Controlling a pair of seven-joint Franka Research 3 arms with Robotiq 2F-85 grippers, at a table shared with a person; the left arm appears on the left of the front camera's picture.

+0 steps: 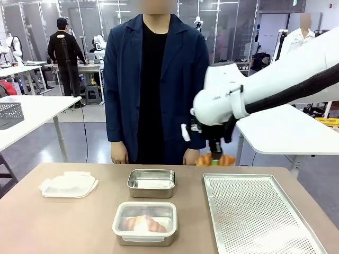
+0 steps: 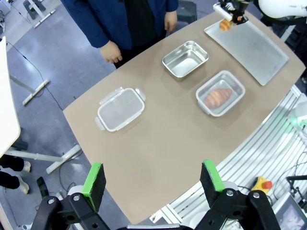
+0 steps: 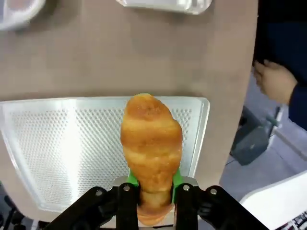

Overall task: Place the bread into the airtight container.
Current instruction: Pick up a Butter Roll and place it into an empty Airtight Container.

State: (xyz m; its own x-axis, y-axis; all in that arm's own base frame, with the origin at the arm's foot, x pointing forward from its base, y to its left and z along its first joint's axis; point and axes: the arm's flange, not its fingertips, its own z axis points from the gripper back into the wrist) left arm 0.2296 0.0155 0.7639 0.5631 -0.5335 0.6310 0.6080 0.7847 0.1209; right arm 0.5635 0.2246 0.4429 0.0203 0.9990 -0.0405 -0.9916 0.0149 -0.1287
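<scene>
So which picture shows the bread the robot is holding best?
The right wrist view: the held croissant sits big and close in the middle, pinched by the right tool above the tray. The front view shows just its orange ends under the tool; the left wrist view, a tiny far-off orange blob.

Bright, even overhead light, soft shadows. The tray [image 3: 62, 139] glares white up close, and wrist views bend at the edges.

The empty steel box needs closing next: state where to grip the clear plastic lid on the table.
Probably by a protruding clip flap at an edge of the translucent rectangular plastic lid, coming from above: it lies flat on the brown table, so only the flaps offer a pinchable edge.
</scene>
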